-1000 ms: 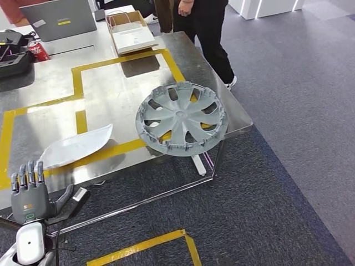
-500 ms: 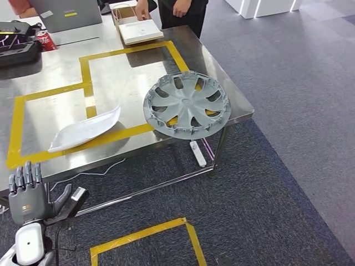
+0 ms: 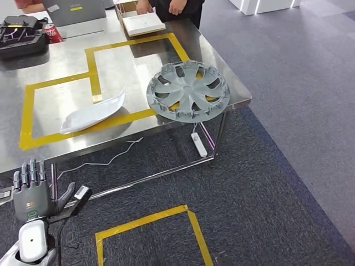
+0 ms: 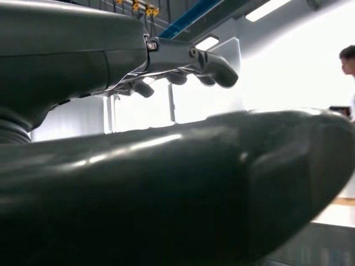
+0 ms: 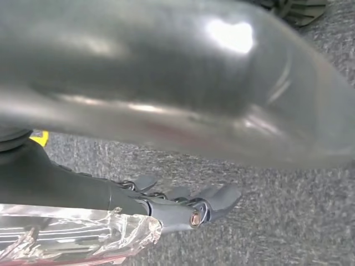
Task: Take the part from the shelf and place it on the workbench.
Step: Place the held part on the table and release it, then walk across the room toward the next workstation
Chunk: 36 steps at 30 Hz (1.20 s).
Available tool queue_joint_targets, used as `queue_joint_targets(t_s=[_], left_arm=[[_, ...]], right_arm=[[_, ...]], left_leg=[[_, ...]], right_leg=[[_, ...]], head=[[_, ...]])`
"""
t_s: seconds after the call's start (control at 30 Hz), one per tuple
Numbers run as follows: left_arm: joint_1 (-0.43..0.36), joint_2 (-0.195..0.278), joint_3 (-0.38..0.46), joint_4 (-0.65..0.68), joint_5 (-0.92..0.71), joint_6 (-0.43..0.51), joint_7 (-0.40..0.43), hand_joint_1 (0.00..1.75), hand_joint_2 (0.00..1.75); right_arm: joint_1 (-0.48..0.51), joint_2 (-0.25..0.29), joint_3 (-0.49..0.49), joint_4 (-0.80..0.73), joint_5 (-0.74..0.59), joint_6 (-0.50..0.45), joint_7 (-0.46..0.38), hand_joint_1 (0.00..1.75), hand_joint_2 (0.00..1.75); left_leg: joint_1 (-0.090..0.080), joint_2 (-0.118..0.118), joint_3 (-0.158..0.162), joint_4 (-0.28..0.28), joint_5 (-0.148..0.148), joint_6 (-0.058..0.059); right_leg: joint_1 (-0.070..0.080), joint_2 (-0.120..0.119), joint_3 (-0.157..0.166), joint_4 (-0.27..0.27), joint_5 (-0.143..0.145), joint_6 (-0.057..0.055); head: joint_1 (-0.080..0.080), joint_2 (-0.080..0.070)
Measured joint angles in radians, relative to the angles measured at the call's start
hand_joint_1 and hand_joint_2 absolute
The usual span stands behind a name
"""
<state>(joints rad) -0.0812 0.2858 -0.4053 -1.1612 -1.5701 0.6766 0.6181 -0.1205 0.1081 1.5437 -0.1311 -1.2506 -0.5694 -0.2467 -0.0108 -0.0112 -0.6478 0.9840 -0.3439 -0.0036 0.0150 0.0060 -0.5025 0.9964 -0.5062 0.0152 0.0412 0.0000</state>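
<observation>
From the head view I see the grey wheel cover (image 3: pixel 188 91) lying flat on the steel tabletop (image 3: pixel 125 66), at its near right corner over the yellow tape. A white curved panel (image 3: pixel 92 113) lies well apart to its left. My left hand (image 3: pixel 35 194) is raised below the tabletop edge, fingers straight and spread, holding nothing. In the left wrist view its fingers (image 4: pixel 188 61) extend freely. In the right wrist view my right hand (image 5: pixel 167 208) hangs over carpet, fingers loosely extended, empty.
</observation>
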Motion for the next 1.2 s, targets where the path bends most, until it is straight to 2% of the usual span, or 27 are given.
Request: queue_joint_targets(t_s=[0.03,0.07,0.1,0.17,0.2,0.23,0.27,0.3,0.33,0.37,0.4,0.43,0.47,0.53,0.6,0.77,0.83,0.87,0.9,0.97,1.0,1.03,1.1,1.13,1.17,1.2], left_arm=[[0.001,0.000,0.000,0.000,0.000,0.000,0.000,0.00,0.00],[0.002,0.001,0.000,0.000,0.000,-0.001,0.000,0.00,0.00],[0.002,0.002,0.000,0.000,0.000,-0.001,0.001,0.00,0.00],[0.002,0.002,0.000,0.000,0.000,-0.002,0.001,0.00,0.00],[0.002,0.001,0.000,0.000,0.000,-0.002,0.001,0.00,0.00],[0.003,0.001,0.000,0.000,0.000,-0.003,0.001,0.00,0.00],[0.003,0.001,0.000,0.000,0.000,-0.003,0.001,0.00,0.00],[0.003,0.001,0.000,0.000,0.000,-0.003,0.001,0.00,0.00],[0.002,0.000,0.000,0.000,0.000,-0.003,0.001,0.00,0.00],[0.000,0.000,0.000,0.000,0.000,-0.003,0.001,0.00,0.00],[-0.002,-0.001,0.000,0.000,0.000,-0.003,0.002,0.00,0.00],[-0.003,-0.002,0.000,0.000,0.000,-0.003,0.002,0.00,0.00],[-0.003,-0.002,0.000,-0.001,0.000,-0.003,0.003,0.00,0.00],[-0.002,-0.003,-0.001,-0.001,0.000,-0.003,0.003,0.00,0.00],[-0.002,-0.003,-0.001,-0.001,0.000,-0.003,0.004,0.00,0.00],[-0.002,-0.004,-0.001,-0.001,0.000,-0.003,0.004,0.00,0.00],[-0.002,-0.004,-0.001,-0.001,0.000,-0.003,0.004,0.00,0.00],[-0.001,-0.004,-0.002,-0.001,0.000,-0.003,0.004,0.00,0.00],[-0.001,-0.004,-0.002,-0.001,0.000,-0.005,0.006,0.00,0.00],[0.000,-0.004,-0.005,-0.002,0.000,-0.012,0.012,0.00,0.00],[-0.002,-0.004,-0.008,-0.003,-0.001,-0.016,0.015,0.00,0.00],[-0.003,-0.004,-0.011,-0.004,-0.001,-0.018,0.016,0.00,0.00],[-0.005,-0.004,-0.019,-0.005,-0.001,-0.024,0.017,0.00,0.00],[-0.005,-0.004,-0.023,-0.006,0.000,-0.028,0.018,0.00,0.00],[-0.007,-0.003,-0.027,-0.007,0.000,-0.031,0.018,0.00,0.00],[-0.009,-0.004,-0.030,-0.007,0.000,-0.035,0.019,0.00,0.00]], right_arm=[[0.000,0.001,0.000,0.000,0.000,0.000,0.000,0.00,0.00],[0.001,0.001,0.000,0.000,-0.001,-0.001,0.001,0.00,0.00],[0.001,0.002,0.000,0.001,-0.001,-0.001,0.001,0.00,0.00],[0.002,0.002,0.000,0.001,-0.001,-0.001,0.001,0.00,0.00],[0.003,0.002,0.000,0.001,-0.001,-0.001,0.001,0.00,0.00],[0.003,0.002,0.000,0.001,-0.001,-0.001,0.001,0.00,0.00],[0.004,0.002,0.000,0.001,-0.001,0.000,0.001,0.00,0.00],[0.004,0.002,0.000,0.001,-0.001,0.000,0.001,0.00,0.00],[0.003,0.002,0.000,0.001,-0.001,0.001,0.001,0.00,0.00],[0.003,0.002,0.000,0.001,-0.001,0.001,0.001,0.00,0.00],[0.003,0.002,0.000,0.001,-0.001,0.001,0.000,0.00,0.00],[0.003,0.002,0.000,0.002,-0.002,0.000,0.000,0.00,0.00],[0.003,0.001,0.000,0.002,-0.002,-0.001,0.000,0.00,0.00],[0.006,0.001,0.000,0.002,-0.003,-0.002,-0.001,0.00,0.00],[0.008,0.001,0.000,0.002,-0.003,-0.002,-0.001,0.00,0.00],[0.009,0.001,0.000,0.002,-0.003,-0.002,-0.001,0.00,0.00],[0.009,0.001,0.000,0.002,-0.003,-0.002,-0.001,0.00,0.00],[0.009,0.001,0.000,0.002,-0.004,-0.002,-0.001,0.00,0.00],[0.008,0.001,0.000,0.002,-0.005,-0.002,-0.002,0.00,0.00],[0.004,0.001,0.000,0.002,-0.008,-0.002,-0.004,0.00,0.00],[0.003,0.001,0.000,0.002,-0.009,-0.002,-0.007,0.00,0.00],[0.002,0.001,0.000,0.002,-0.010,-0.001,-0.010,0.00,0.00],[0.005,0.000,0.000,0.002,-0.012,0.004,-0.017,0.00,0.00],[0.006,-0.002,0.000,0.003,-0.014,0.007,-0.020,0.00,0.00],[0.007,-0.003,0.000,0.003,-0.015,0.009,-0.023,0.00,0.00],[0.007,-0.004,0.000,0.003,-0.017,0.010,-0.026,0.00,0.00]], left_leg=[[0.001,0.000,-0.005,0.005,-0.011,-0.007],[0.003,0.000,-0.015,0.025,-0.040,-0.015],[0.006,0.000,-0.028,0.064,-0.086,-0.023],[0.013,0.000,-0.059,0.189,-0.184,-0.037],[0.017,0.000,-0.068,0.245,-0.208,-0.043],[0.021,0.000,-0.064,0.277,-0.208,-0.047],[0.024,0.000,-0.044,0.276,-0.189,-0.052],[0.028,0.001,-0.007,0.241,-0.162,-0.056],[0.032,0.001,0.045,0.181,-0.143,-0.061],[0.034,0.000,0.102,0.105,-0.141,-0.063],[0.035,-0.001,0.144,0.044,-0.147,-0.058],[0.034,-0.002,0.170,0.002,-0.158,-0.050],[0.030,-0.003,0.176,-0.016,-0.163,-0.038],[0.028,0.000,0.159,-0.011,-0.150,-0.016],[0.029,0.003,0.149,-0.010,-0.139,-0.002],[0.029,0.003,0.145,-0.010,-0.135,0.001],[0.028,0.003,0.137,-0.010,-0.127,0.007],[0.025,0.004,0.124,-0.009,-0.116,0.011],[0.020,0.004,0.098,-0.009,-0.096,0.015],[0.010,0.004,0.041,-0.008,-0.046,0.010],[0.009,0.004,0.021,-0.009,-0.025,0.005],[0.011,0.005,0.014,-0.011,-0.011,-0.002],[0.013,0.004,0.005,-0.014,0.001,-0.014],[0.012,0.004,-0.005,-0.004,-0.014,-0.020],[0.012,0.003,-0.018,0.026,-0.047,-0.025],[0.014,0.003,-0.035,0.077,-0.096,-0.031]], right_leg=[[-0.002,-0.002,-0.005,-0.002,0.010,-0.007],[-0.005,-0.003,-0.012,-0.005,0.023,-0.013],[-0.008,-0.005,-0.022,-0.007,0.037,-0.018],[-0.009,-0.006,-0.051,-0.006,0.062,-0.020],[-0.010,-0.007,-0.068,-0.006,0.075,-0.017],[-0.012,-0.008,-0.085,-0.005,0.087,-0.014],[-0.014,-0.009,-0.101,-0.005,0.099,-0.011],[-0.017,-0.009,-0.116,-0.003,0.110,-0.006],[-0.020,-0.009,-0.129,-0.001,0.121,0.000],[-0.021,-0.009,-0.142,0.003,0.131,0.007],[-0.022,-0.009,-0.151,0.007,0.141,0.014],[-0.021,-0.009,-0.157,0.008,0.152,0.022],[-0.022,-0.009,-0.161,0.006,0.163,0.028],[-0.026,-0.008,-0.168,0.003,0.171,0.041],[-0.029,-0.008,-0.174,0.006,0.162,0.048],[-0.029,-0.009,-0.180,0.016,0.143,0.049],[-0.028,-0.008,-0.194,0.054,0.100,0.051],[-0.028,-0.008,-0.212,0.124,0.051,0.052],[-0.025,-0.008,-0.199,0.172,0.028,0.049],[-0.015,-0.006,-0.088,0.128,-0.005,0.031],[-0.009,-0.004,-0.024,0.053,0.012,0.021],[-0.004,-0.003,0.011,-0.004,0.008,0.015],[-0.004,-0.003,-0.006,-0.013,0.028,0.006],[-0.007,-0.004,-0.015,-0.018,0.039,-0.001],[-0.010,-0.006,-0.024,-0.023,0.052,-0.008],[-0.012,-0.007,-0.031,-0.025,0.063,-0.013]], head=[[0.000,0.000],[-0.002,0.000],[-0.004,0.000],[-0.008,0.000],[-0.007,0.000],[-0.007,0.000],[-0.007,0.000],[-0.007,0.000],[-0.007,0.000],[-0.008,0.000],[-0.008,0.000],[-0.009,0.000],[-0.008,0.000],[-0.010,0.000],[-0.010,0.000],[-0.008,0.000],[-0.006,0.000],[-0.004,0.000],[-0.003,0.000],[-0.003,0.000],[-0.003,0.000],[-0.003,0.000],[-0.001,0.000],[-0.002,0.000],[-0.004,0.000],[-0.006,0.000]])
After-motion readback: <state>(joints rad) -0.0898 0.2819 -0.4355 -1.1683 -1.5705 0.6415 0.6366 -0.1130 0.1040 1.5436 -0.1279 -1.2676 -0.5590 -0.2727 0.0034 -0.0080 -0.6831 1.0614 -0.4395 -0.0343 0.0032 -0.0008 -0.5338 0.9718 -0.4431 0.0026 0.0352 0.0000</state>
